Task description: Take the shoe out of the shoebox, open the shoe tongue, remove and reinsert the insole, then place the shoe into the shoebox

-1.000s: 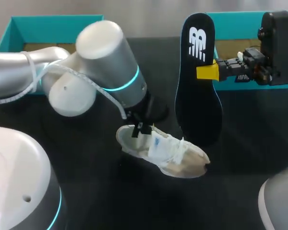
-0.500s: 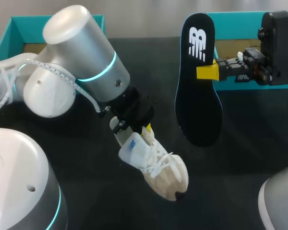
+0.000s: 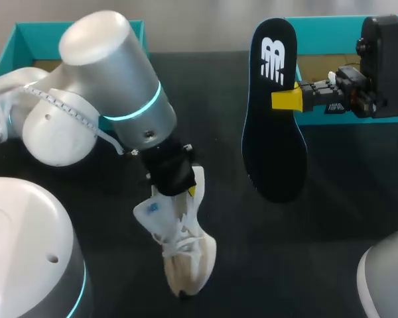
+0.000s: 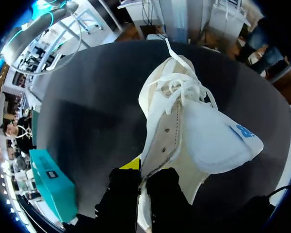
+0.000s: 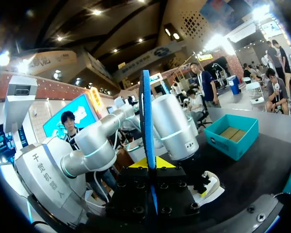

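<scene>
Cream-white fabric sneaker (image 3: 183,257) clamped at the heel collar by left gripper (image 3: 186,189); black insole (image 3: 273,136) pinched between the fingers of right gripper (image 3: 286,99).
Sneaker at table's (image 3: 338,199) near middle, toe toward near edge; loose white laces (image 4: 182,90), padded tongue (image 4: 211,143) flipped out, small blue tag (image 4: 242,131). Insole flat, foot-shaped, upright toward far right, white logo (image 3: 272,59) at its upper end, well apart from sneaker. Teal cardboard shoebox (image 3: 331,25) at far right corner, teal box (image 3: 26,32) at far left corner, both brown inside. Table matte black.
</scene>
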{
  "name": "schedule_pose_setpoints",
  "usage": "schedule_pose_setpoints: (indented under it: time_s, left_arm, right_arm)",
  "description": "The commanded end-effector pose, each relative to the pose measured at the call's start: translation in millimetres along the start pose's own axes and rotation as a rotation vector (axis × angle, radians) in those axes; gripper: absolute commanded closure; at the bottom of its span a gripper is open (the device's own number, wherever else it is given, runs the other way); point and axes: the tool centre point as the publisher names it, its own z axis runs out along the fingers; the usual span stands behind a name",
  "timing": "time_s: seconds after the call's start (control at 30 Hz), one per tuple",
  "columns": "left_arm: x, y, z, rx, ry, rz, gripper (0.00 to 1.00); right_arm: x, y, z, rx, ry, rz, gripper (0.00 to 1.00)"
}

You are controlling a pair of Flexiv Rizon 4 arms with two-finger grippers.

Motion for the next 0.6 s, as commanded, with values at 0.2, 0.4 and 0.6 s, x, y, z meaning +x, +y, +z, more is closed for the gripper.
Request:
schedule_pose_setpoints:
  time_s: [0.2, 0.4, 0.6]
  left_arm:
    - [-0.5, -7, 14, -0.051, 0.194, 0.237, 1.0]
    - [4.0, -9, 32, -0.027, 0.235, 0.2, 1.0]
    - [4.7, -5, 41, -0.015, 0.245, 0.131, 1.0]
  right_arm:
    - [-3.5, 4.5, 4, 0.008, 0.004, 0.002, 1.0]
    - [-3.5, 4.5, 4, 0.008, 0.004, 0.002, 1.0]
    - [-3.5, 4.5, 4, 0.008, 0.004, 0.002, 1.0]
